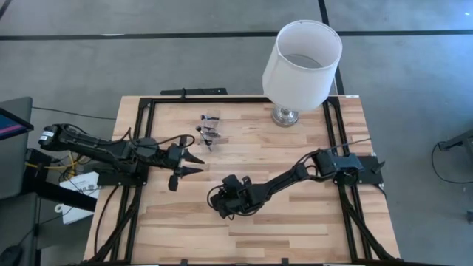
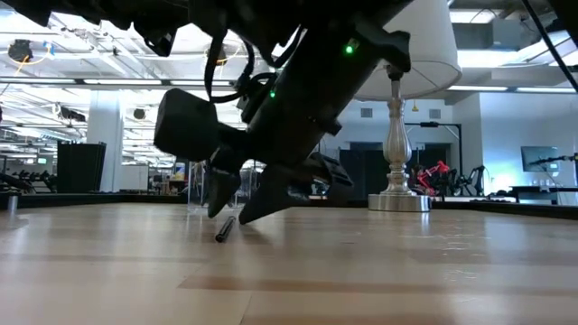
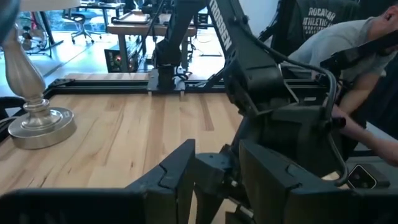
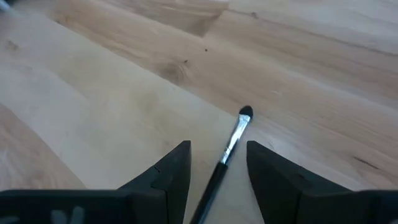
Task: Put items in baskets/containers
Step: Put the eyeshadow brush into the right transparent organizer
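Right wrist view: our right gripper hangs low over the pale wooden desk, fingers apart astride a thin dark-handled, silver-ferruled makeup brush at lower centre. Our left gripper, mid-left overhead, is open and empty.

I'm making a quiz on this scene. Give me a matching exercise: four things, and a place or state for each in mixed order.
Things:
1. lamp
2. brush
3. left gripper
4. cup

Places or states:
A. flat on the wood between the right gripper's open fingers
B. far edge of the table, white shade
C. open, holding nothing, left of centre
D. clear, brushes in it, just beyond the left gripper

Pairs: 1-B, 2-A, 3-C, 4-D
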